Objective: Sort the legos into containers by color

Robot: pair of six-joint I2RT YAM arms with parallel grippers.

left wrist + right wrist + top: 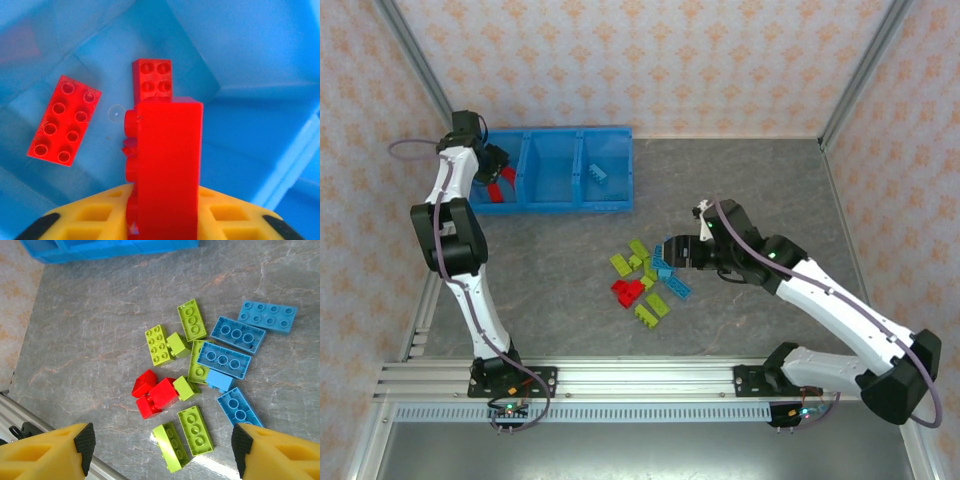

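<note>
The blue bin (550,208) stands at the back left, split into three containers. My left gripper (495,165) hangs over the left container, shut on a red lego (167,160) held on edge between the yellow fingers. Below it two red legos (64,120) (152,80) lie on the bin floor (240,60). One light blue lego (597,172) lies in the right container. My right gripper (672,250) (162,442) is open above the loose pile: red legos (155,392), several lime ones (195,430) and several light blue ones (231,335).
An aluminium rail (620,378) runs along the near edge, in front of both arm bases. Slanted frame posts (855,75) and patterned walls close in the grey table (760,180). The bin's front wall (110,249) lies beyond the pile.
</note>
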